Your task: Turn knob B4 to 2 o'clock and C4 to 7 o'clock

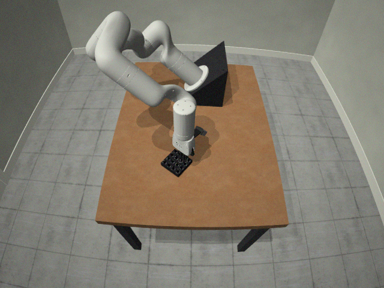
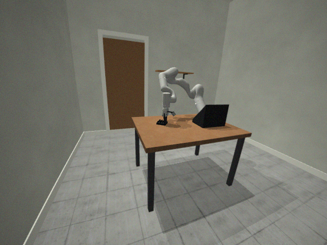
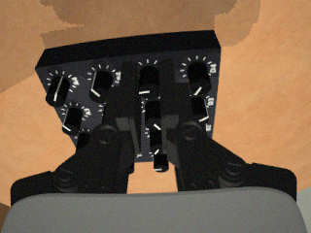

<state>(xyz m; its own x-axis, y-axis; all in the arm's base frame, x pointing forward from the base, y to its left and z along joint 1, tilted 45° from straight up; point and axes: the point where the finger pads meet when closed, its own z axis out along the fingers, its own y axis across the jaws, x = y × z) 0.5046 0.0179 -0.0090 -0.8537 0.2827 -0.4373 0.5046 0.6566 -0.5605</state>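
On the bench (image 1: 192, 198) (image 2: 182, 136), the knob box (image 1: 178, 174) (image 2: 161, 124) (image 3: 131, 48) sits left of centre and could skid or tip if the arm presses sideways. The pincer (image 1: 183, 157) (image 2: 165, 121) (image 3: 149, 81) stands nearly together astride C4 (image 3: 149, 80), though I cannot tell whether it clamps; an off-centre squeeze could slip, misturn C4 or brush B4 (image 3: 104, 82).
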